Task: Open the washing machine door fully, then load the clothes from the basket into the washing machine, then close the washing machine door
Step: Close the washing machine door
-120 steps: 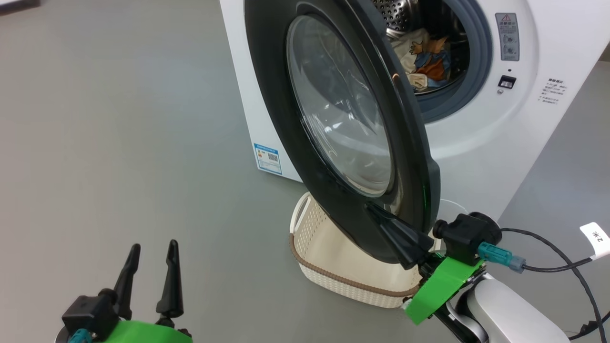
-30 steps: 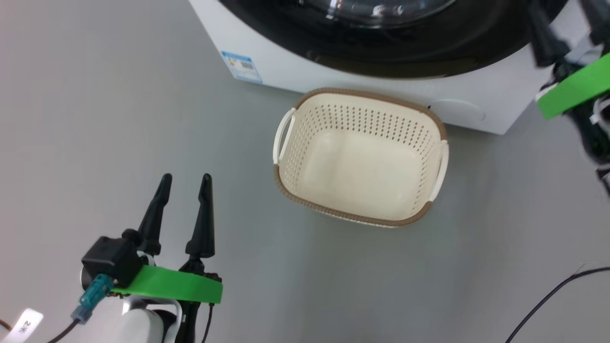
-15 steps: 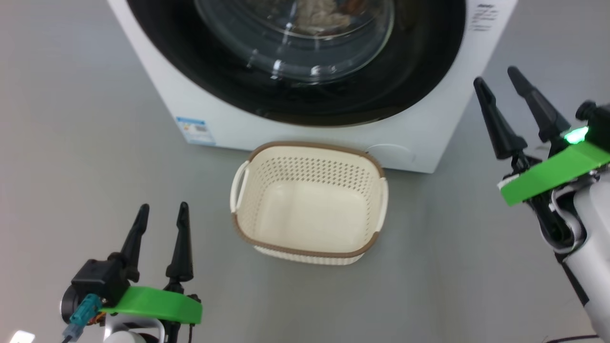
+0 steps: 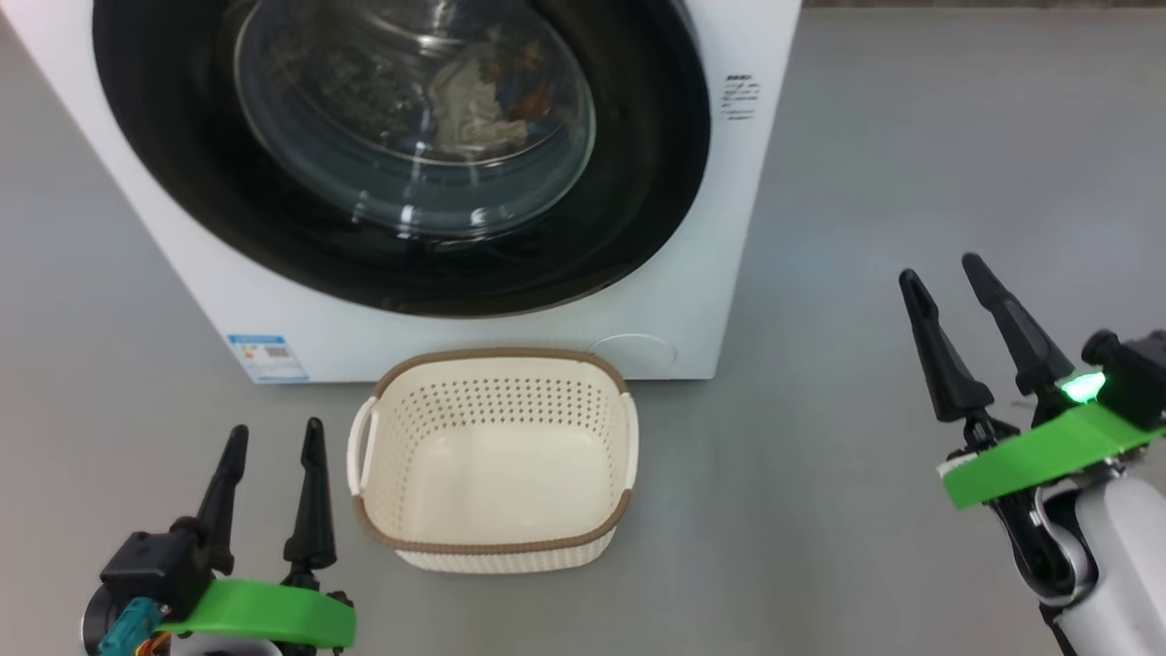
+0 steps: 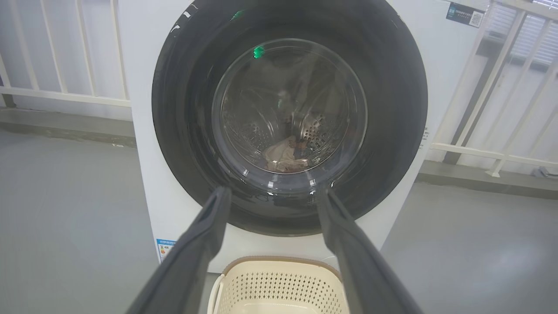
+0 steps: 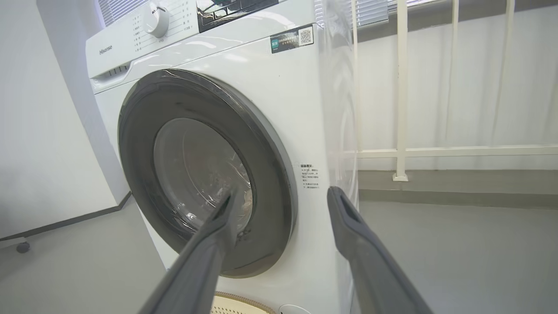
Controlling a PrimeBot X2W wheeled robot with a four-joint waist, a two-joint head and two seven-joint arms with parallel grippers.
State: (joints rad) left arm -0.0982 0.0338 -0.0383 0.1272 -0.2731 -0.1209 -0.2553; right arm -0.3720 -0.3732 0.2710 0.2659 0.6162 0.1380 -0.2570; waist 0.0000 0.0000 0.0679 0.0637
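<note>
The white washing machine (image 4: 720,228) stands ahead with its black round door (image 4: 638,182) shut flat against the front. Through the glass window the clothes (image 4: 474,105) lie in the drum, cream with orange and blue print; they show again as clothes (image 5: 283,155) in the left wrist view. The cream perforated basket (image 4: 496,547) sits empty on the floor just in front of the machine. My left gripper (image 4: 273,442) is open at the lower left, beside the basket. My right gripper (image 4: 938,269) is open at the right, clear of the machine, holding nothing.
Grey floor (image 4: 865,182) lies all around. A blue label (image 4: 266,357) marks the machine's lower left corner. A white railing (image 5: 61,93) and a wall run behind the machine. The control knob (image 6: 156,19) sits on the top panel.
The door, open four seconds ago with my right gripper at its edge, is now shut. The right gripper has drawn back from it. The head view has since shifted, showing more of the machine.
</note>
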